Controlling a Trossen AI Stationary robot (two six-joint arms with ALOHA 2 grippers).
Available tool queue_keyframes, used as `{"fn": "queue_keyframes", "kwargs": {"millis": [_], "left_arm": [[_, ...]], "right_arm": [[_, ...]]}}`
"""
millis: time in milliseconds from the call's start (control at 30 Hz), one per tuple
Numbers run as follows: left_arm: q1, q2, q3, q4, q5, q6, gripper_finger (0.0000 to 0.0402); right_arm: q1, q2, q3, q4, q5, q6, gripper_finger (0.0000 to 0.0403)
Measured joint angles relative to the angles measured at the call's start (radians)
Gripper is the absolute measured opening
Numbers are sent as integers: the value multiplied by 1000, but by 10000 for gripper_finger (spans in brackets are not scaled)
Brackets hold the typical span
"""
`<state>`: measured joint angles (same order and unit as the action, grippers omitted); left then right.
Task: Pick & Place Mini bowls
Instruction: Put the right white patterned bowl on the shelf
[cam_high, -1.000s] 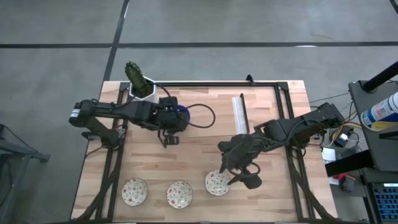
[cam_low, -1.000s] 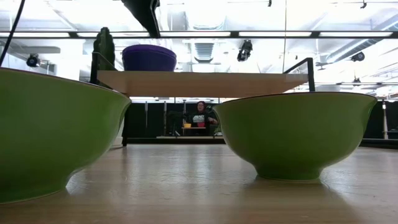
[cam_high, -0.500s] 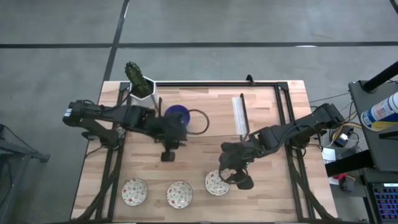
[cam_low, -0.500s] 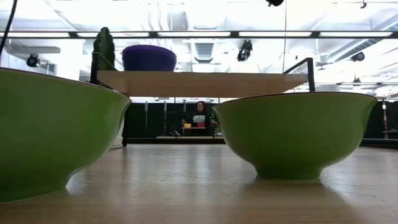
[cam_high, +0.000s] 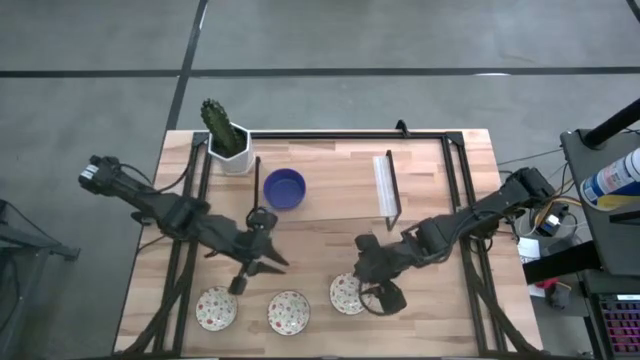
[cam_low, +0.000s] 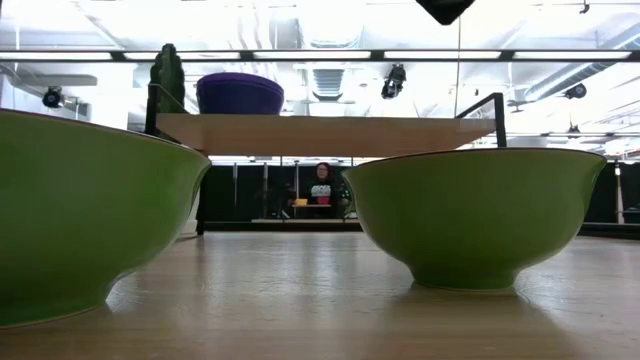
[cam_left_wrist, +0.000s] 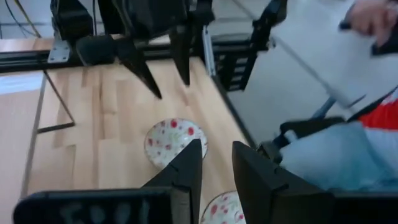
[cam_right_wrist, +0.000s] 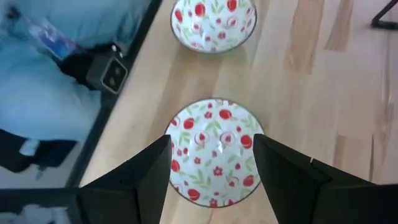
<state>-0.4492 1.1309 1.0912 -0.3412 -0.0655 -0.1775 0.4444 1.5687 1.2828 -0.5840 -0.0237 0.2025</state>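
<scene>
Three cream bowls with red-green speckles sit in a row near the table's near edge: left (cam_high: 216, 307), middle (cam_high: 288, 312), right (cam_high: 348, 293). One deep blue bowl (cam_high: 285, 189) rests on a raised shelf farther back; no other blue bowl shows. My right gripper (cam_high: 375, 293) hovers open over the right speckled bowl (cam_right_wrist: 214, 149), its fingers (cam_right_wrist: 149, 171) still well above it. My left gripper (cam_high: 241, 282) is open and empty above the table between the blue bowl and the left speckled bowl. Two speckled bowls (cam_left_wrist: 176, 140) show ahead of it.
A white pot with a green cactus (cam_high: 225, 135) stands at the far left corner. A black frame (cam_high: 390, 190) runs around the table. A person in blue (cam_right_wrist: 50, 74) is close beyond the near edge. Green bowl walls (cam_low: 475, 215) fill the low view.
My left gripper has left the blue bowl and swung toward the near edge, ending close to the left speckled bowl; the blue bowl now lies uncovered on the raised shelf. My right gripper has lowered over the right speckled bowl.
</scene>
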Motion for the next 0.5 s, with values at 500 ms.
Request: {"fn": "queue_keyframes", "kwargs": {"millis": [500], "left_arm": [[-94, -163, -228, 277, -71, -21, 83]], "right_arm": [[107, 95, -89, 83, 55, -23, 221]]}}
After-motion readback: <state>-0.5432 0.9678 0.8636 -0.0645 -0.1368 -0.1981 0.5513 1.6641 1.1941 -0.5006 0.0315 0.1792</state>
